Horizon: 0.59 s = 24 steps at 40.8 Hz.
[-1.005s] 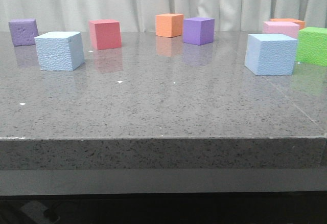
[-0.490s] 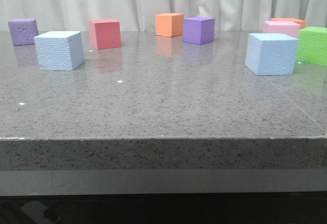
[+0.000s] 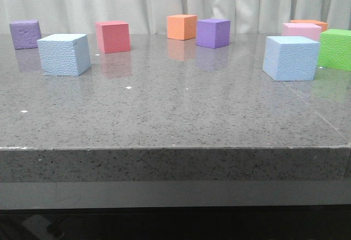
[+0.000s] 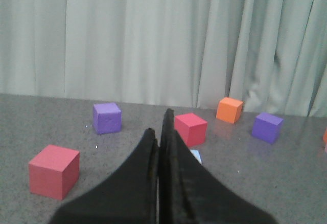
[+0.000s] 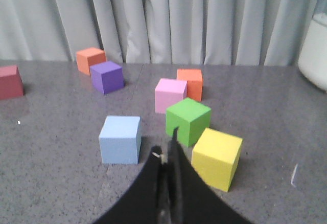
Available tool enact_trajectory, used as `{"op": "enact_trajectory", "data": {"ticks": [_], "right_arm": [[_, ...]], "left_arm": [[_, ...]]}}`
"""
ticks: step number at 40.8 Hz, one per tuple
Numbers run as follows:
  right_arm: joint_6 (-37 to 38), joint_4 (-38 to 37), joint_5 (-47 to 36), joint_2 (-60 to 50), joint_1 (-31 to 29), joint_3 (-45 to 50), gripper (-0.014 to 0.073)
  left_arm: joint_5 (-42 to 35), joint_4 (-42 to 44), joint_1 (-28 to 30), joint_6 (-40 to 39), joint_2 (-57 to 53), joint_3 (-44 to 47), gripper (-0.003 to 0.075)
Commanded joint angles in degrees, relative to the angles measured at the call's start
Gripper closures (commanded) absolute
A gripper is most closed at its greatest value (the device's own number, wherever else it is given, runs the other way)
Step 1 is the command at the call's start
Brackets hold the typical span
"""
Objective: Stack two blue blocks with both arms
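Grey speckled table (image 3: pixel 175 119) bearing two blue blocks, left (image 3: pixel 64 54), right (image 3: pixel 290 57): foam, likely light, squashy; grip opposite flat faces; left gripper (image 4: pixel 159 132) and right gripper (image 5: pixel 166 152) both raised, pinched together, empty

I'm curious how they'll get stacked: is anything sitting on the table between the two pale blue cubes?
Nothing directly. In the front view the table is bare between the left blue cube and the right blue cube; the other cubes sit farther back.
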Motion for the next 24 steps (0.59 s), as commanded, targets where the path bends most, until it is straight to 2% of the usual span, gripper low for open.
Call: {"op": "enact_trajectory", "data": {"ticks": [1,24], "right_arm": [[-0.48,0.24,-3.19,3.48,-0.35,-1.98,0.0713],[-0.48,0.24,-3.66,5.45,-0.35,-1.98,0.0713]], "left_arm": [[-3.07,-0.09,-0.13,0.05,3.28,-1.38,0.0741],[-3.61,-0.19,-0.13,0.05,6.92,0.81,0.0741]]}}
